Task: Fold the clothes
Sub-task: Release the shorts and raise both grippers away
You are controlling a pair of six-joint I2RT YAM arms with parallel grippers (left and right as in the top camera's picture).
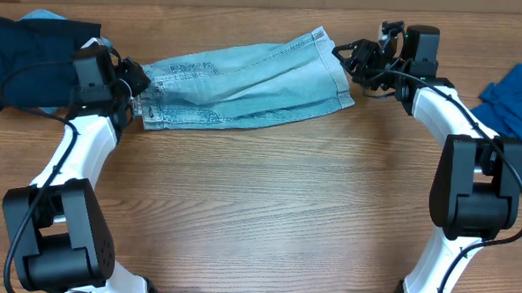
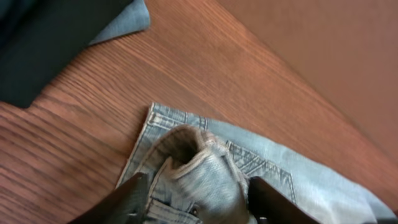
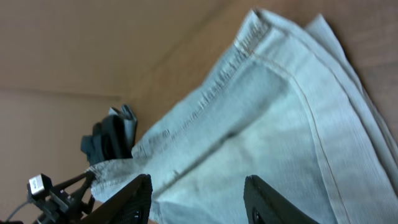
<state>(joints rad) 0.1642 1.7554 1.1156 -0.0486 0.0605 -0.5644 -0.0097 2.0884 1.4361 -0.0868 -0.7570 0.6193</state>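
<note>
Currently spread lengthwise on the tabletop [image 1: 267, 200]: pale denim shorts [image 1: 246, 84], waistband end toward the left arm, hem end toward the right arm, the hem end tilted slightly farther from the robot. Doubled over along the length, with a long crease through the middle.

At the waistband end of the shorts: left gripper [image 1: 138, 84], jaws standing apart. Between its fingers [image 2: 134, 199], a raised hump of waistband fabric, close to both fingers but not visibly pinched. Just beyond the hump, a stitched pocket seam lying flat.

At the hem end of the shorts: right gripper [image 1: 346, 57], jaws likewise apart, just beside the far hem corner. In the right wrist view, fingers [image 3: 134, 199] poised above the denim, clamped on nothing; hem stitching and a side seam plain beneath.

Past the waistband end of the shorts, behind the left gripper: dark navy garment [image 1: 36, 53], folded into a flat rectangle. Well apart from the hem end of the shorts, beyond the right arm: royal-blue garment [image 1: 519, 105], crumpled and partly cut off by the frame edge.
</note>
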